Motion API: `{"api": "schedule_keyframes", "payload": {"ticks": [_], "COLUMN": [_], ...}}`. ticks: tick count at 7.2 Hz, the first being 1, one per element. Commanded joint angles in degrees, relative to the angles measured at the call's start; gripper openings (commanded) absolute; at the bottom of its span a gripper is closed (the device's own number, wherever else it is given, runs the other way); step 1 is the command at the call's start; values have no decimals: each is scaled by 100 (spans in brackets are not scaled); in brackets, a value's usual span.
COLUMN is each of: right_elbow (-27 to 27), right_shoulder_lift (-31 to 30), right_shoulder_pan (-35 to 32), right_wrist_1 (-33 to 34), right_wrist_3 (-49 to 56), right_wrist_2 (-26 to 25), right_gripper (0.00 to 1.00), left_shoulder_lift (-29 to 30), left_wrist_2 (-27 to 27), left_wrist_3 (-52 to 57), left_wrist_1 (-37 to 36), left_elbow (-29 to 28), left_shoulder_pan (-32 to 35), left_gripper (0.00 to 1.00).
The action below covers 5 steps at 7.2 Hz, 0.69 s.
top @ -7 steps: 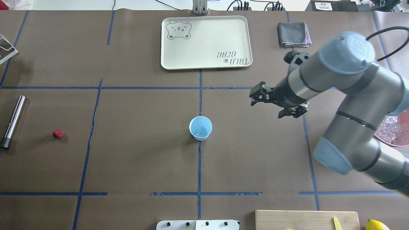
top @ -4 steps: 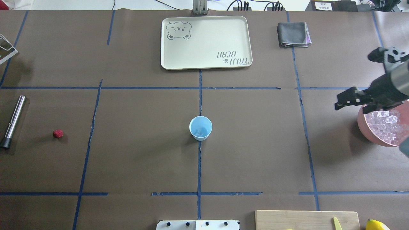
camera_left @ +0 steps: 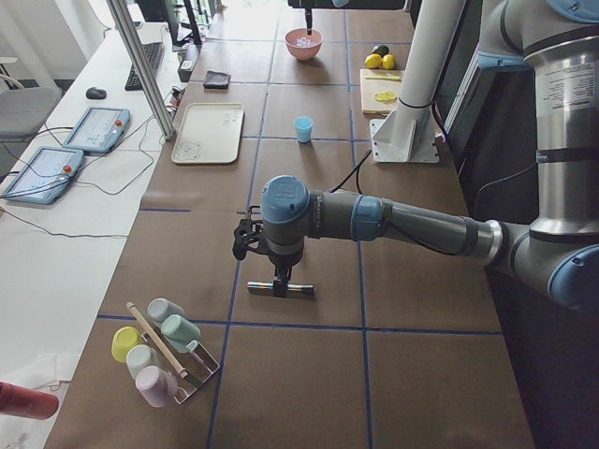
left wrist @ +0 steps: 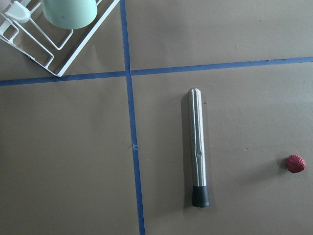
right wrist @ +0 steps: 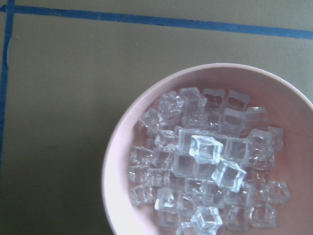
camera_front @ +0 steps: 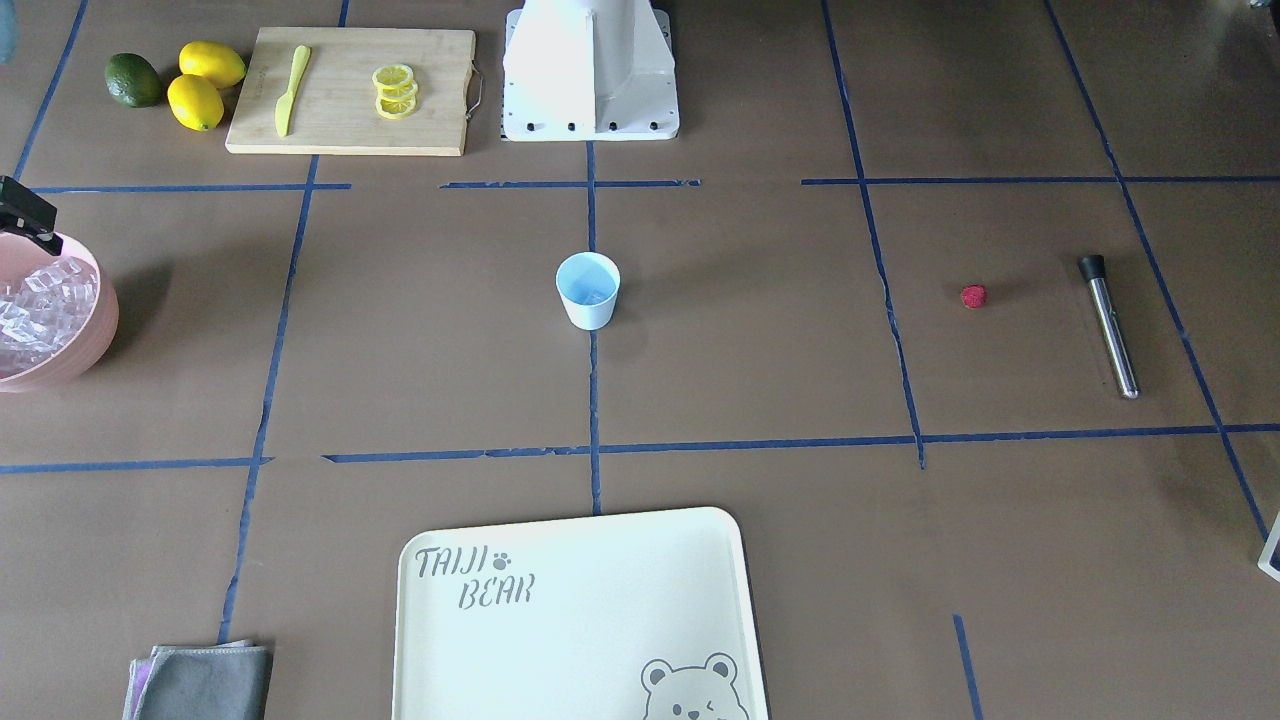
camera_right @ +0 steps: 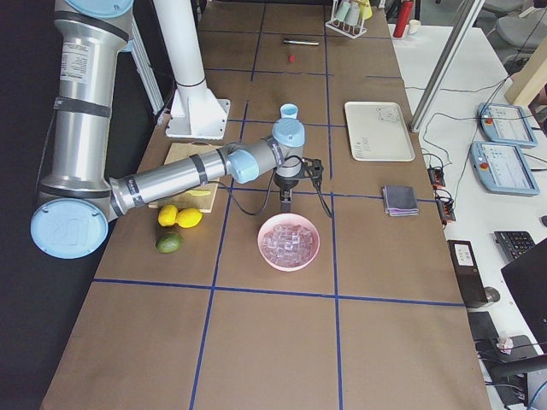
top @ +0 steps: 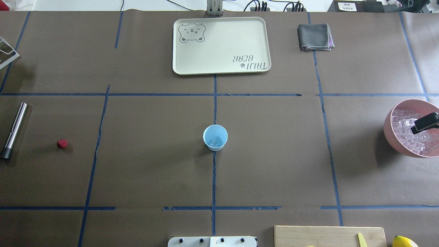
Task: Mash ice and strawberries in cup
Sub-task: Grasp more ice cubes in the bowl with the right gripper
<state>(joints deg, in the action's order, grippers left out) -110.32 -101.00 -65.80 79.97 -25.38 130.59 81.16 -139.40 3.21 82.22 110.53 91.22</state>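
Near strawberry (top: 62, 143), steel muddler (top: 13, 130).

Stands with both arms spread wide, one toward each end of the table (camera_left: 299, 383). Holds the left arm (camera_left: 412, 224) with its upper link reaching out toward the left end, elbow high, forearm running in across the table. Bends the left wrist (camera_left: 284, 208) to point the left claw (camera_left: 279, 277) straight down, tips well above the table. Cannot tell there whether spread or closed. Mirrors this with the right arm (camera_right: 171, 184): upper link reaching out toward the right end, high elbow, forearm running in across the table, right wrist (camera_right: 289, 137) bent, right claw (camera_right: 285, 202) aimed straight down. Shows only one black finger (top: 425, 122) from overhead, at the right edge; cannot tell the jaw gap.
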Motion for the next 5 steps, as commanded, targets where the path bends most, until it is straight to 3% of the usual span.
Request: {"api": "schedule_keyframes", "payload": {"ticks": [1,5], "right_elbow": [624,1169], "right_shoulder_lift": [27,413], "right_shoulder_pan": [-12,6], "right_wrist_1": [-603,-623], "right_wrist_3": [77,59], "right_wrist_2": [10,-7], "right_gripper": [99,99], "left_shoulder_lift": [-4,-13], "left_wrist_2": [-9,-9], "left_wrist_3": [-5,-5], "left_wrist_1": [-4,-4], "left_elbow": [3,91], "left_shoulder_pan": [1,1], "left_gripper": [100,100]}}
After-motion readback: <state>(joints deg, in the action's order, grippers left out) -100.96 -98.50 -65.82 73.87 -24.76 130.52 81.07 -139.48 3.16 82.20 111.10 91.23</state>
